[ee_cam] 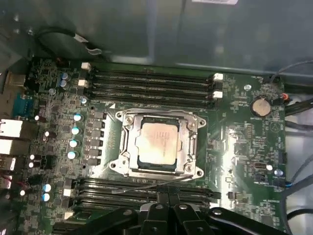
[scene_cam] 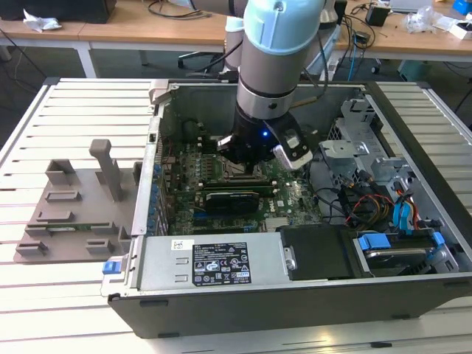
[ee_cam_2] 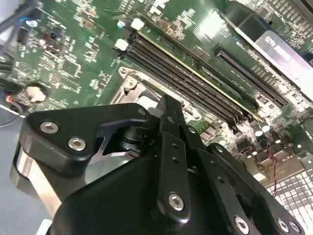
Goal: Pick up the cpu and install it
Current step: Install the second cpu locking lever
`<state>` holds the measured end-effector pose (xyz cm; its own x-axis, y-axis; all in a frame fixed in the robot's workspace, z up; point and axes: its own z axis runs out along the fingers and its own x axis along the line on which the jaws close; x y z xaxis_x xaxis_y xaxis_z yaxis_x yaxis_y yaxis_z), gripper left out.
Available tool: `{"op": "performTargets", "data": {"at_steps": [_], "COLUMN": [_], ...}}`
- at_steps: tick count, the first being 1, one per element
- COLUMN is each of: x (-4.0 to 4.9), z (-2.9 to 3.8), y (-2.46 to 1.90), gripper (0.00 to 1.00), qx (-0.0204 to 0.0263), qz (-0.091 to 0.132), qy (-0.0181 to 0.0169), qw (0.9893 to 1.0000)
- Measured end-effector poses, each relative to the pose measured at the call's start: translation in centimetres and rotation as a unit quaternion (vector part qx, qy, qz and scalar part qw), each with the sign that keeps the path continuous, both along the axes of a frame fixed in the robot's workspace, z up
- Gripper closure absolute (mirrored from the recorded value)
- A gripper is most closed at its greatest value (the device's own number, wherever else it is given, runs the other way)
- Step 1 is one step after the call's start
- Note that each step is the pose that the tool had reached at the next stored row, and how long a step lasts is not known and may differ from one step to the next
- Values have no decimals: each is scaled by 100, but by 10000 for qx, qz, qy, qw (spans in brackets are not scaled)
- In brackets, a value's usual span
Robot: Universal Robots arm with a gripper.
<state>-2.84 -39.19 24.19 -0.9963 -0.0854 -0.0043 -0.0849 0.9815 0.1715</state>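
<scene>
Pincer (scene_cam: 254, 158) hangs low inside the open case in the exterior view, its jaws shut; first wrist view shows the cpu (ee_cam: 156, 142) already seated in the socket frame (ee_cam: 159, 169), so installation looks mostly done.

Cpu (ee_cam: 156, 143) – dull metal top; motherboard (ee_cam: 234, 142) glossy.

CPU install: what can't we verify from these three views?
- CPU seating: first wrist view shows it lying inside the socket frame, but pin contact and latching are too fine to judge.
- Socket area in the exterior view: the arm blocks it.
</scene>
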Motion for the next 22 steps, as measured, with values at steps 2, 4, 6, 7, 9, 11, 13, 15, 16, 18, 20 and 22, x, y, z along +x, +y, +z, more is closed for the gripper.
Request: {"op": "performTargets", "data": {"at_steps": [2,4,6,7,9,11,13,15,16,18,20,22], "x": [-185,-248,-295,-311,-364,-443,-495,-523,-536,-559,-568,-570], "z": [-170,-224,-275,-295,-331,-357,-368,-373,-377,-385,-394,-402], "y": [14,14,14,14,14,19,35,50,62,92,129,156], "gripper": [89,89,89,89,89,89,89,89,89,89,89,89], "qx": [1,0,0,0,0,1,0,0,0,-1,-1,0], "qz": [0,0,0,0,-1,0,-1,0,0,0,-1,0], "qy": [0,0,0,0,0,0,0,0,0,0,1,0], "qw": [10000,10000,10000,10000,10000,10000,10000,10000,10000,10000,10000,10000]}}
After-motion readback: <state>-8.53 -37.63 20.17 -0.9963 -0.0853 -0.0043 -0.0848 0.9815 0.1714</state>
